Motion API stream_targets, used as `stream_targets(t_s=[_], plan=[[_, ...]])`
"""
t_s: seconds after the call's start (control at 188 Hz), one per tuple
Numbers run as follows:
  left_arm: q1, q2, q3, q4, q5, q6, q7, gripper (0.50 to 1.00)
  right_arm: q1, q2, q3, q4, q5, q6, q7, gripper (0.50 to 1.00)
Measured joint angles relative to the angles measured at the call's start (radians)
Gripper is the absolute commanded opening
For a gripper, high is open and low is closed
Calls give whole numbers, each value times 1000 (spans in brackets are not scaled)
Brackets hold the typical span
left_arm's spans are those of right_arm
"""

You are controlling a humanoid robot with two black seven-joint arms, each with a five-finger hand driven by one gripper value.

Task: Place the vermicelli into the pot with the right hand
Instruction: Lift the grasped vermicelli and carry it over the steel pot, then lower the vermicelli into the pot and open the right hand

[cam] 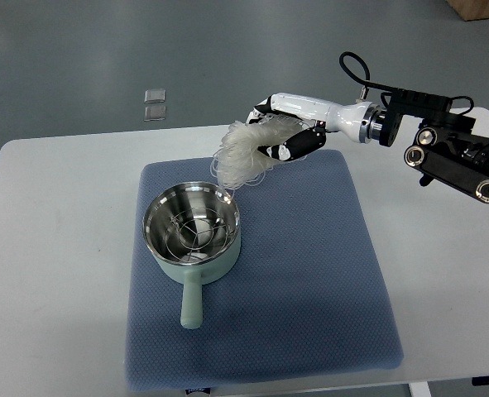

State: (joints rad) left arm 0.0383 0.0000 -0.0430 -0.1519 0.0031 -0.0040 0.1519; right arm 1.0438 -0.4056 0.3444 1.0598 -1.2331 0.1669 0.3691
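One pale green pot with a shiny steel interior stands here, holding one wire basket. One white tangled bundle of vermicelli is present. One white-and-black robot hand shows. One blue-grey quilted rectangular mat covers one white table. Two small clear squares lie on the grey floor.

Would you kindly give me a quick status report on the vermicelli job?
Right hand shut on white vermicelli bundle, raised beside pale green steel-lined pot. Left hand out of view. Nothing blocking the pot on the blue mat.
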Motion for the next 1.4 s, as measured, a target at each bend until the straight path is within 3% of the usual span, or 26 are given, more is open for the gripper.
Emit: stream_targets(t_s=[0.511, 0.521, 0.527, 0.532, 0.537, 0.543, 0.548, 0.553, 0.559, 0.564, 0.58, 0.612, 0.665, 0.713, 0.814, 1.101, 1.399], plan=[[0, 0, 0, 0, 0, 0, 0, 1000, -14, 112, -3, 12, 0, -4, -3, 500], [0, 0, 0, 0, 0, 0, 0, 1000, -15, 113, -3, 12, 0, -3, -3, 521], [0, 0, 0, 0, 0, 0, 0, 1000, -17, 114, -4, 11, 0, -3, -3, 563], [0, 0, 0, 0, 0, 0, 0, 1000, -18, 115, -4, 11, 0, -3, -3, 564], [0, 0, 0, 0, 0, 0, 0, 1000, -19, 115, -4, 11, -1, -3, -3, 608], [0, 0, 0, 0, 0, 0, 0, 1000, -19, 116, -4, 10, -1, -3, -4, 609], [0, 0, 0, 0, 0, 0, 0, 1000, -20, 117, -4, 10, -1, -2, -4, 653], [0, 0, 0, 0, 0, 0, 0, 1000, -21, 117, -4, 10, -1, -2, -4, 654], [0, 0, 0, 0, 0, 0, 0, 1000, -21, 118, -5, 10, -1, -2, -4, 692], [0, 0, 0, 0, 0, 0, 0, 1000, -22, 119, -5, 9, -1, -2, -4, 693], [0, 0, 0, 0, 0, 0, 0, 1000, -24, 122, -5, 8, -1, -2, -4, 766], [0, 0, 0, 0, 0, 0, 0, 1000, -28, 130, -5, 7, -1, -2, -4, 815], [0, 0, 0, 0, 0, 0, 0, 1000, -34, 144, -5, 5, -1, -2, -4, 844], [0, 0, 0, 0, 0, 0, 0, 1000, -40, 152, -4, 3, -1, -2, -5, 901], [0, 0, 0, 0, 0, 0, 0, 1000, -55, 160, -3, 2, 1, 2, -8, 921], [0, 0, 0, 0, 0, 0, 0, 1000, -61, 157, 11, -8, 37, -3, -10, 921], [0, 0, 0, 0, 0, 0, 0, 1000, -80, 143, 72, -36, 354, 0, -10, 921]])
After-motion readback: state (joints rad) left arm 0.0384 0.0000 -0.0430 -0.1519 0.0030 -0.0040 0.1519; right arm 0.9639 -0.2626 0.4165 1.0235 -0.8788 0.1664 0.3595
